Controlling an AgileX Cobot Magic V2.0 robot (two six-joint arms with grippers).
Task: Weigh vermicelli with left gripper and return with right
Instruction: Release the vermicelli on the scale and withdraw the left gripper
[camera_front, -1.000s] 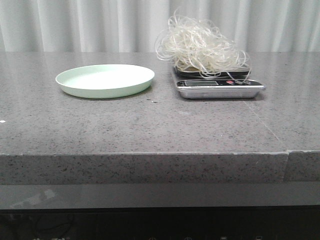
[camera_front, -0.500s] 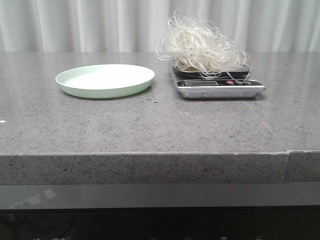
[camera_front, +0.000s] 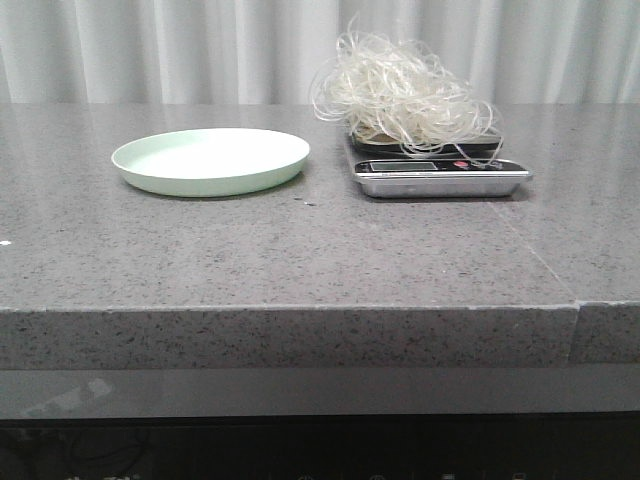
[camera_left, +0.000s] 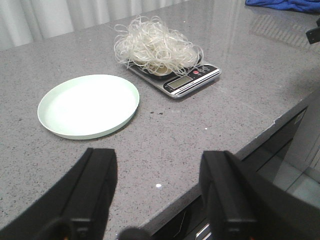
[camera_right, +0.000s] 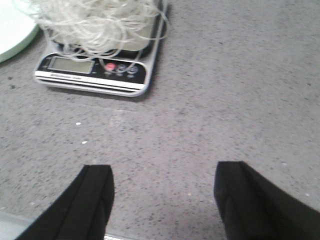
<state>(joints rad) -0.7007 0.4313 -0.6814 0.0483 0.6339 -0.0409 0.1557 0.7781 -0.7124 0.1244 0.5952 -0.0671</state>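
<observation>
The vermicelli (camera_front: 400, 95), a loose whitish tangle of thin strands, lies on the small silver and black kitchen scale (camera_front: 440, 176) at the back right of the grey stone counter. It also shows in the left wrist view (camera_left: 156, 44) and the right wrist view (camera_right: 95, 20). The pale green plate (camera_front: 210, 160) stands empty to the left of the scale. My left gripper (camera_left: 159, 167) is open and empty over the counter's front edge. My right gripper (camera_right: 164, 184) is open and empty, near the front edge, short of the scale (camera_right: 90, 75). Neither gripper shows in the front view.
The counter's front edge (camera_front: 300, 310) runs across the front view. A seam (camera_front: 575, 305) crosses the counter at the right. A white curtain (camera_front: 200, 50) hangs behind. A blue cloth (camera_left: 285, 4) lies at the far corner in the left wrist view.
</observation>
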